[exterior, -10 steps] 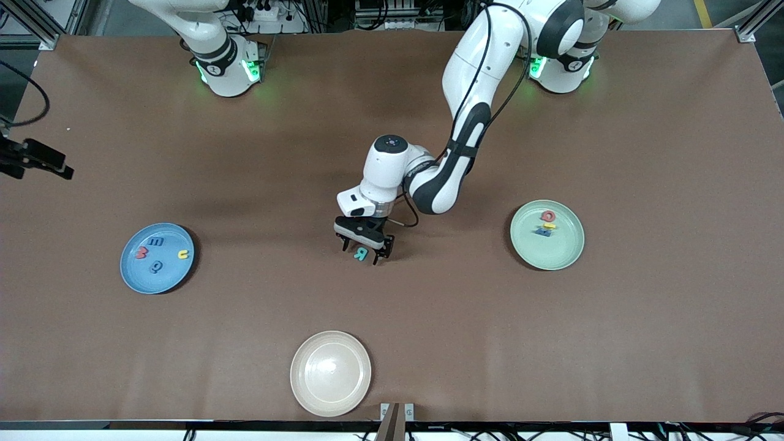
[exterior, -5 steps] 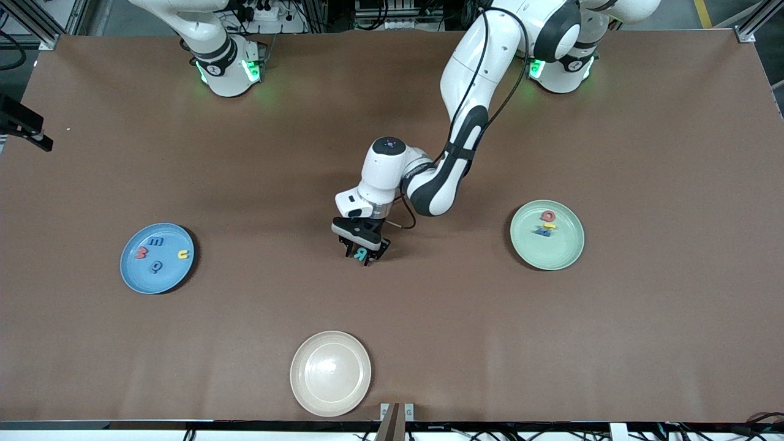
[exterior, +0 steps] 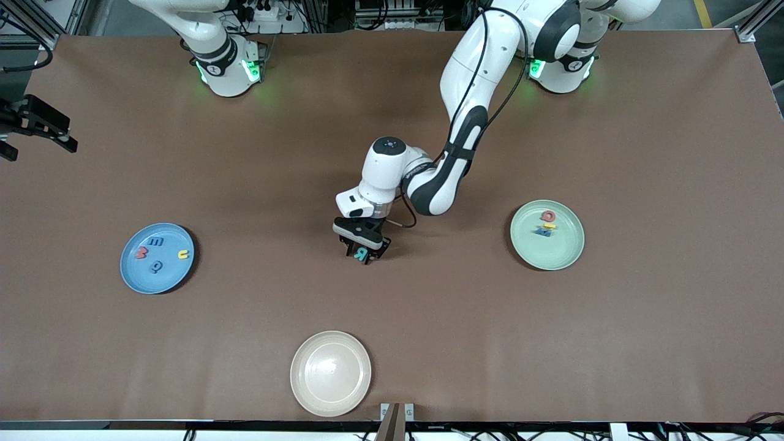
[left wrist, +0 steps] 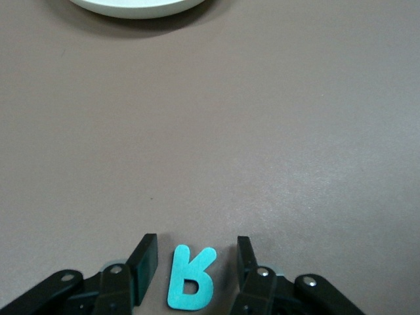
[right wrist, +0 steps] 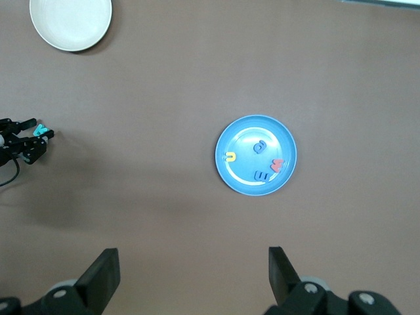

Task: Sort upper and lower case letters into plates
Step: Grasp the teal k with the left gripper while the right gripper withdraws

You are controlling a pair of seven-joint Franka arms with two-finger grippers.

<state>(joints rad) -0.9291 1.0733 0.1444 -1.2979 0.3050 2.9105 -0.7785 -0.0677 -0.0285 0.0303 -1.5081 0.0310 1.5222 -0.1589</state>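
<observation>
K: Mid-frame in the front view, just above the cream plate, a teal R lies flat on the table. Grip?

M: Left gripper straddles it, jaws apart with thin gaps. It looks light, stiff and thin, so pinch its outer edges. Right gripper waits at the upper edge, jaws wide.

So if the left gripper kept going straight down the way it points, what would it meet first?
The left gripper points down at the table, fingers either side of the teal letter R. It would likely meet the tabletop beside that letter almost at once; the remaining gap is unclear.
</observation>
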